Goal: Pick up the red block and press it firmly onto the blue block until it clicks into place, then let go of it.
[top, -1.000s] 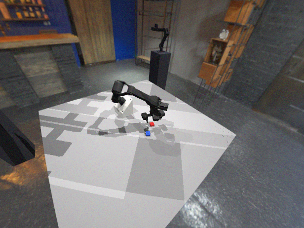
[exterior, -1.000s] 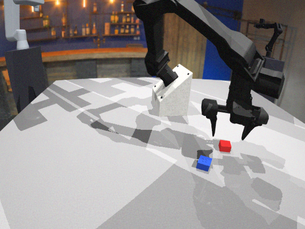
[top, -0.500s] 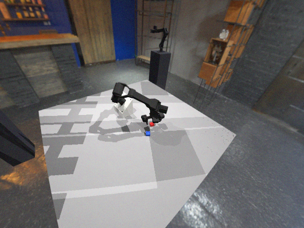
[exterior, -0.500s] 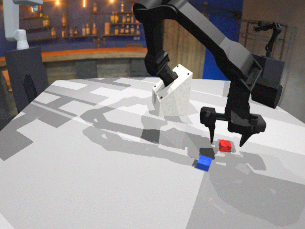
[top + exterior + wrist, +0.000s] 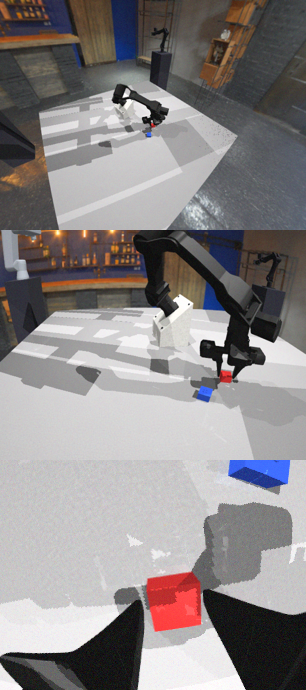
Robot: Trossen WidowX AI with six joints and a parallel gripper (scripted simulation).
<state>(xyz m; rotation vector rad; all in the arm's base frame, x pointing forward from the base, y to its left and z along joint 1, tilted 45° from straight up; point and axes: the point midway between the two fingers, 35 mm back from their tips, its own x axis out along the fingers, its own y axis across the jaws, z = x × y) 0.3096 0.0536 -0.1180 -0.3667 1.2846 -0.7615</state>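
Exterior view: the gripper [image 5: 153, 125] [image 5: 226, 377] [image 5: 173, 600] straddles the red block [image 5: 153, 125] [image 5: 226, 377] [image 5: 176, 605], fingers part-way open (no grip visible), blue block [image 5: 149, 135] [image 5: 204, 394] [image 5: 259, 472] nearby!

On the worktop [image 5: 119, 199] [image 5: 99, 424] [image 5: 60, 520] before me I count two blocks: one red [image 5: 153, 125] [image 5: 226, 377] [image 5: 176, 605], one blue [image 5: 149, 135] [image 5: 204, 394] [image 5: 260, 471]. I count one white slanted stand [image 5: 127, 112] [image 5: 177, 332].

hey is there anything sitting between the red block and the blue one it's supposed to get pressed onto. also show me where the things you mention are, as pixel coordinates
Nothing visible does. Between the red block [image 5: 153, 125] [image 5: 226, 377] [image 5: 176, 605] and the blue block [image 5: 149, 135] [image 5: 204, 394] [image 5: 260, 471] only shadow falls on the tabletop [image 5: 119, 189] [image 5: 112, 429] [image 5: 65, 525].
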